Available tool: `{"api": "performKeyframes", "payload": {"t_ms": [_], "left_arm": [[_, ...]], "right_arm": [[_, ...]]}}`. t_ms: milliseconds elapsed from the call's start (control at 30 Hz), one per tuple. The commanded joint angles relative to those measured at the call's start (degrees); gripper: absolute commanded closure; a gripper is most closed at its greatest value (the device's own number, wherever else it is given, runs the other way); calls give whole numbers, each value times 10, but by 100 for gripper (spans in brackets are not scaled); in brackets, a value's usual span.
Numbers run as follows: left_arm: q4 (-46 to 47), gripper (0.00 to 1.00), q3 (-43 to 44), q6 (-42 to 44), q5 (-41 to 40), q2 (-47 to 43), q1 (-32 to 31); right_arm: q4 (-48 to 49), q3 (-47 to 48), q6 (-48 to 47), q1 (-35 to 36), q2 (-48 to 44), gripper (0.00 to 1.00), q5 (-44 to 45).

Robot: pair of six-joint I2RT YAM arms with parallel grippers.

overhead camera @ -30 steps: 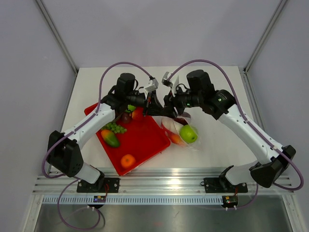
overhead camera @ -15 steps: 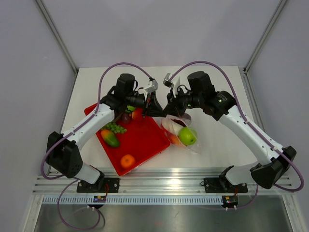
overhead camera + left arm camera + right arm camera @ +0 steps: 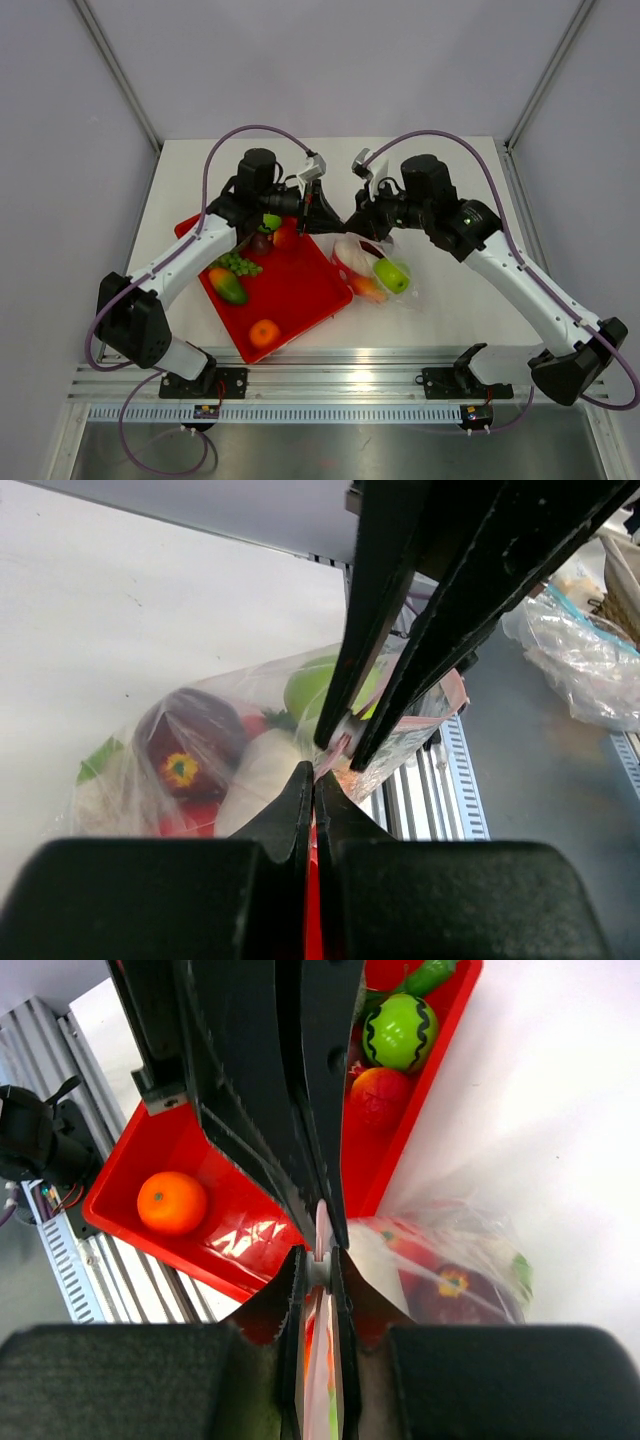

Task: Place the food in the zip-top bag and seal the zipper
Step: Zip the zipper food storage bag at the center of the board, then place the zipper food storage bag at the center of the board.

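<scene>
On the left, a red tray (image 3: pixel 305 290) holds an orange (image 3: pixel 264 332) and other toy food not yet bagged. Beside its right edge, the left gripper (image 3: pixel 322 220) is pinched shut on the zipper (image 3: pixel 447 700) of the zip-top bag (image 3: pixel 362 258), which holds a green apple (image 3: pixel 391 275). The right gripper (image 3: pixel 351 222) is clamped on the same strip, probably to stretch it taut for sealing.

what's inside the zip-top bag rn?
Visible through the zip-top bag: a green apple, an orange piece, a dark purple fruit and a white piece. Anything lying beneath those is covered.
</scene>
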Motion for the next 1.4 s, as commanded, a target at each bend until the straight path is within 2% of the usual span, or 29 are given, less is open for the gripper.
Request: {"api": "performKeyframes", "payload": {"t_ms": [0,167,333,633,767,967,1167,1367], "left_arm": [[118,100,7,-68,-29,-3,24],[154,100,11,-115,-36,18,39],[170,100,14,-143,-76,20,59],[221,100,19,-221,-216,21,116],[222,100,18,-250,-320,18,132],[218,100,23,-276,-390,18,146],[237,100,13,-288,-401,7,155],[241,100,12,-293,-374,8,155]], "right_arm": [[-15,-25,21,-1,-38,100,43],[-31,-44,15,-1,-47,100,67],[-31,-66,19,-1,-68,100,97],[-31,-116,58,-1,-128,100,157],[-41,-131,77,-2,-155,100,159],[-45,-174,93,-1,-212,100,179],[-36,-212,117,-1,-248,100,183],[-25,-220,122,-1,-255,100,193]]}}
